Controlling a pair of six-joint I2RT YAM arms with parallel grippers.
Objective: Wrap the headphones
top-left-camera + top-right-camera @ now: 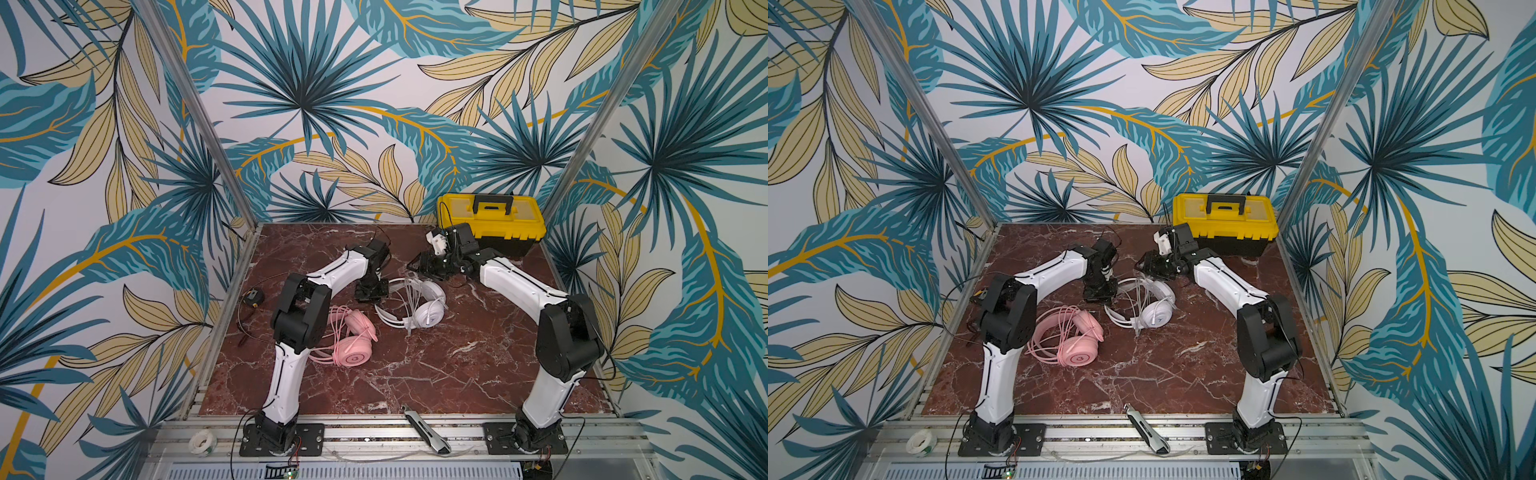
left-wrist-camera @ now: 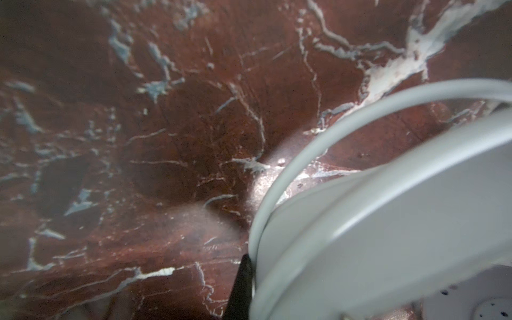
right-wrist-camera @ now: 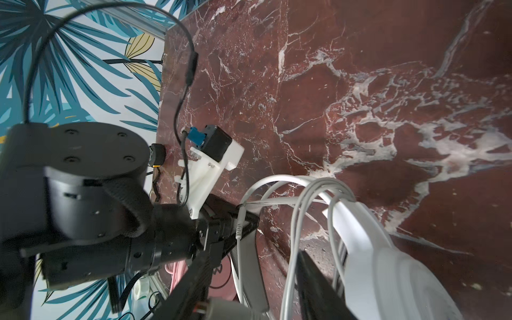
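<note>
The white headphones [image 1: 419,309] lie mid-table with their thin cable looped over the headband. The pink headphones [image 1: 351,345] lie to their front left, cable coiled on them, partly behind the left arm. My left gripper [image 1: 371,293] points down at the left end of the white headband [image 2: 388,221], shut on it; one black fingertip [image 2: 241,277] presses against the band and cable. My right gripper [image 3: 263,266] hovers over the far side of the white headphones [image 3: 368,249], open, with loose white cable [image 3: 291,249] strands running between its fingers.
A yellow and black toolbox [image 1: 492,220] stands at the back right, just behind my right wrist. A small tape measure [image 1: 253,297] and a black cord lie at the left edge. A utility knife [image 1: 426,430] and a tape roll [image 1: 201,442] rest on the front rail.
</note>
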